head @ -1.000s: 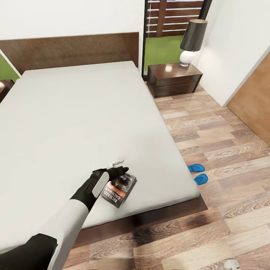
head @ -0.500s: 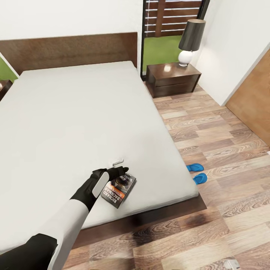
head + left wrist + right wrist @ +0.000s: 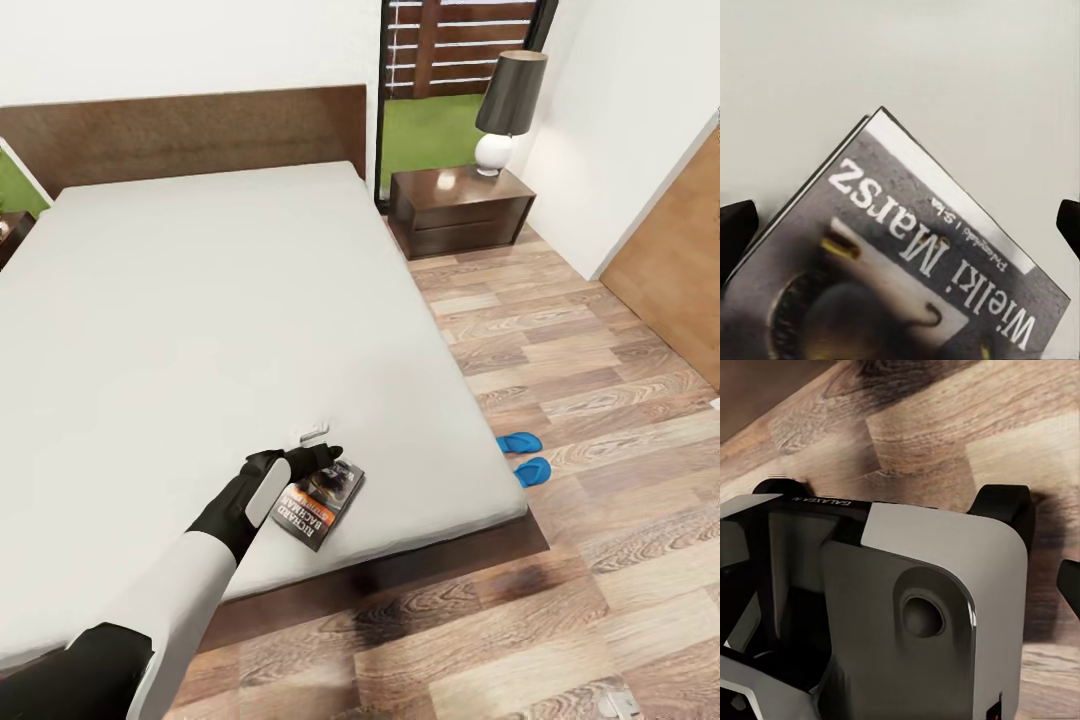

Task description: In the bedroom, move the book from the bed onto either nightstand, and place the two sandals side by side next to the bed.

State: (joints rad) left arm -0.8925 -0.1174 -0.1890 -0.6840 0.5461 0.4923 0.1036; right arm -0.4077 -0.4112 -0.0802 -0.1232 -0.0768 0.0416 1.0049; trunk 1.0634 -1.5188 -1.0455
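Left gripper [image 3: 322, 458] of mine hung over the dark paperback book [image 3: 320, 503], fingers spread wide and unmoved for the last second; only my head view drifted. The book lay unheld near the grey mattress's [image 3: 200, 300] foot corner. Beyond, both blue sandals [image 3: 525, 457] waited on the plank floor [image 3: 560, 330], the dark nightstand [image 3: 455, 212] farther

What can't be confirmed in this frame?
- Left gripper, head view: its black fingers overlap the dark paperback book, contact unclear.
- Two bright blue flip-flop sandals, head view: partly hidden by the grey mattress.
- Floor beyond the right gripper, right wrist view: the robot's own grey-white body blocks much of it.
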